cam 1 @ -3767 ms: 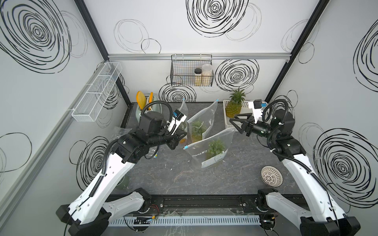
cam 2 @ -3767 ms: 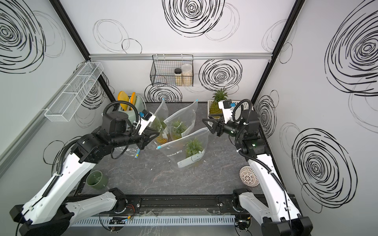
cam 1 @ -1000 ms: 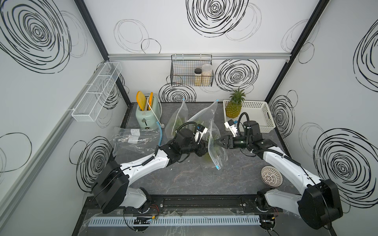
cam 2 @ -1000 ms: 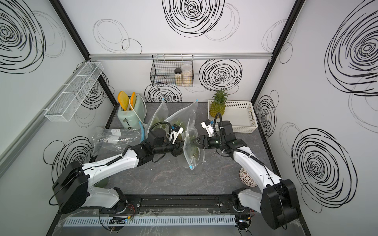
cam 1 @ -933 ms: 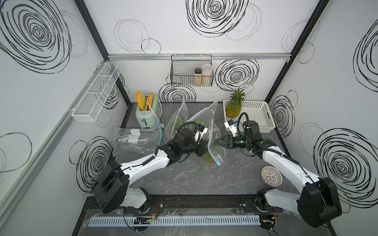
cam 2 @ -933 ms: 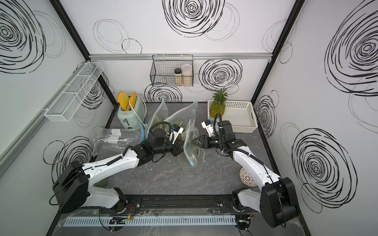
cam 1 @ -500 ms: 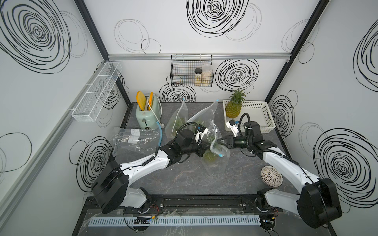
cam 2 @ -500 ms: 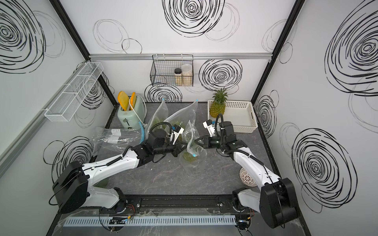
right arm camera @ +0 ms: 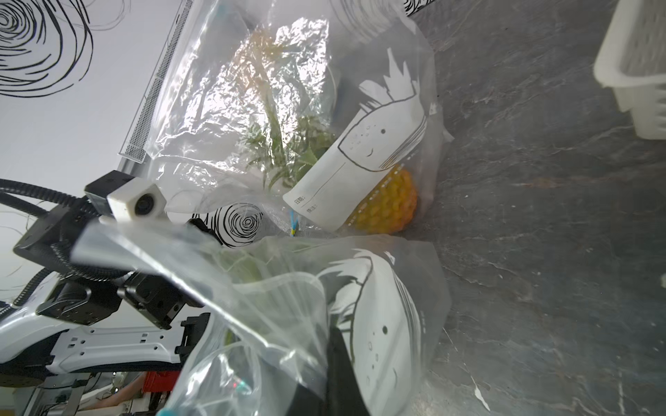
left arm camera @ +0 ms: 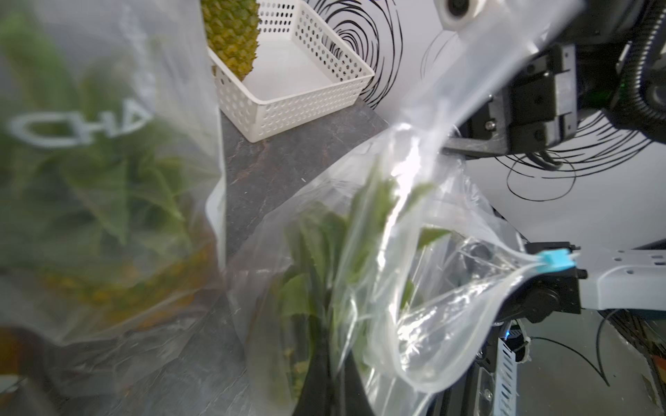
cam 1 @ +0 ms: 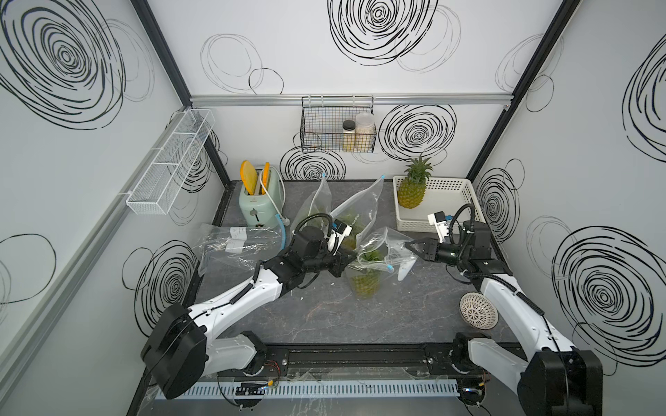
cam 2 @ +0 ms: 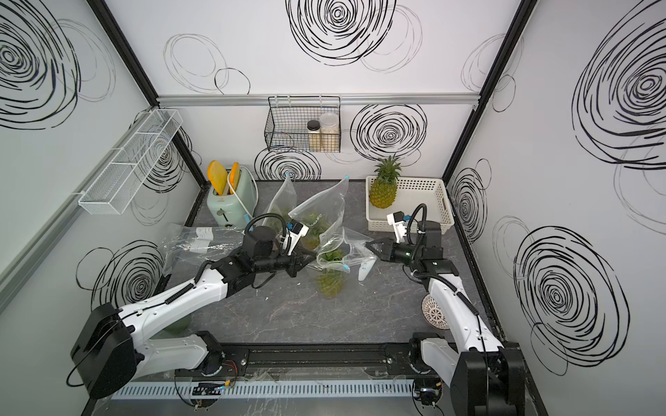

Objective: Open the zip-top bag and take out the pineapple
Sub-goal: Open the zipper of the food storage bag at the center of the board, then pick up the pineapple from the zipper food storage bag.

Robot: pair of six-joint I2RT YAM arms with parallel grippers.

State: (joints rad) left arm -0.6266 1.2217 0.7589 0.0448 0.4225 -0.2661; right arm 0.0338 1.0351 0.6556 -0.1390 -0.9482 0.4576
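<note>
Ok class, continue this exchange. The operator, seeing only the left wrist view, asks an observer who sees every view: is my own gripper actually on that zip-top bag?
Observer: Yes. In both top views the left gripper is shut on the zip-top bag rim, opposite the right gripper.
Operator: Which wall carries the label?
Observer: The right wrist view shows the white label on the wall nearest the right gripper.
Operator: Any other bags?
Observer: A second bag and a third bag stand behind, between the toaster and the basket.

left arm [cam 1: 248,292] stretched inward, jaws pinched shut | right arm [cam 1: 504,296] reaching inward, jaws pinched shut
</note>
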